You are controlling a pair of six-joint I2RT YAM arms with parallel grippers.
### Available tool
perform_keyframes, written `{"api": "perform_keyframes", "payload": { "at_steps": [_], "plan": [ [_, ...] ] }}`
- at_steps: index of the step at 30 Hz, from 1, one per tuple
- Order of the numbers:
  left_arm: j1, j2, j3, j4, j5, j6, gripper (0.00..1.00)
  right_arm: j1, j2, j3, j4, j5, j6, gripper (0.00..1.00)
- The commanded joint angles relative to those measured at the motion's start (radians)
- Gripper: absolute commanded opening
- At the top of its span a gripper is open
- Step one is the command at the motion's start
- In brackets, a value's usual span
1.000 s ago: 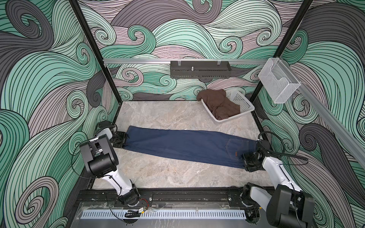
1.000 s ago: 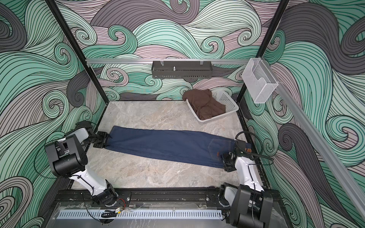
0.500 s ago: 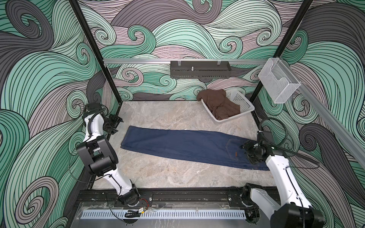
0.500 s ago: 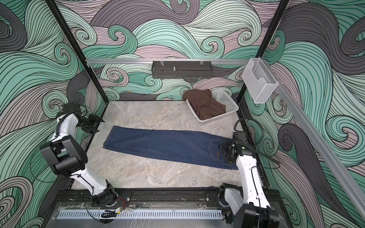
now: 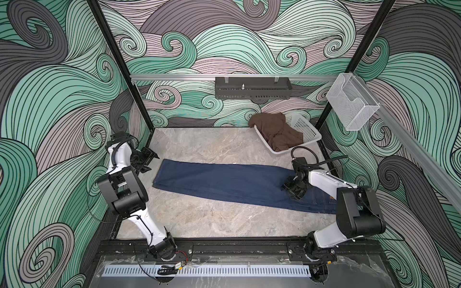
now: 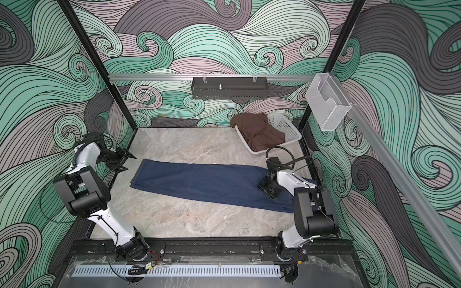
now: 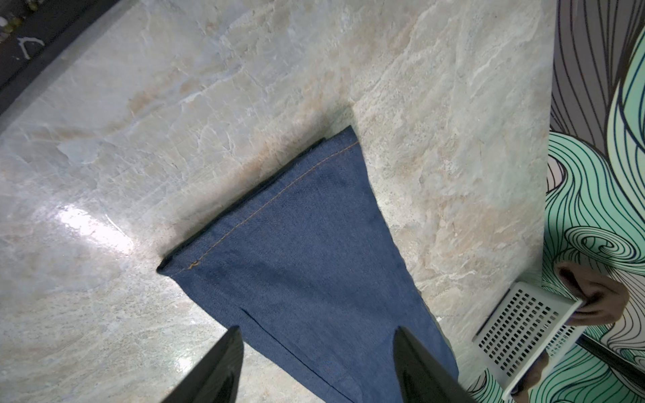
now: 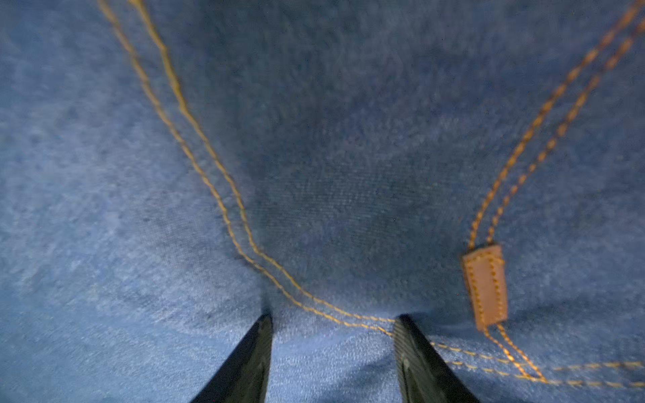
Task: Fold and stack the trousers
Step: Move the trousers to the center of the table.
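Observation:
The trousers (image 5: 224,183) (image 6: 204,183) lie flat across the marble table, legs laid one on the other, hems to the left and waist to the right. My left gripper (image 5: 151,163) (image 6: 128,163) hovers open beside the left wall, apart from the hems; its wrist view shows the hem end of the trousers (image 7: 296,251) beyond the spread gripper (image 7: 317,331). My right gripper (image 5: 289,192) (image 6: 265,192) points down onto the seat. In its wrist view the gripper (image 8: 334,317) stands open with both tips on the denim (image 8: 314,157), beside the orange tab (image 8: 485,286).
A white basket (image 5: 309,132) (image 7: 520,335) with a brown garment (image 5: 277,132) stands at the back right corner. A black tray (image 5: 252,87) hangs on the back rail and a clear mesh bin (image 5: 351,107) on the right rail. Patterned walls close three sides.
My left gripper let go of the hems and drew back up toward the left wall. My right gripper lifted off the waist edge and came down further in on the seat.

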Motion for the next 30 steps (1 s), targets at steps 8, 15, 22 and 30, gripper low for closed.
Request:
{"api": "perform_keyframes", "payload": {
  "at_steps": [8,15,22,30],
  "plan": [
    [-0.008,0.049,0.025,-0.007,0.059,0.107,0.70,-0.141,0.098,0.062,-0.023,0.205,-0.132,0.56],
    [-0.081,0.196,0.056,-0.087,0.060,0.174,0.70,-0.192,0.062,0.096,-0.056,0.216,-0.150,0.56],
    [-0.101,0.251,0.049,-0.123,0.010,0.201,0.65,-0.176,-0.051,0.091,-0.093,0.176,-0.151,0.57],
    [-0.135,0.267,0.039,-0.156,-0.135,0.220,0.65,-0.127,-0.154,0.073,-0.117,0.151,-0.137,0.57]
  ]
}}
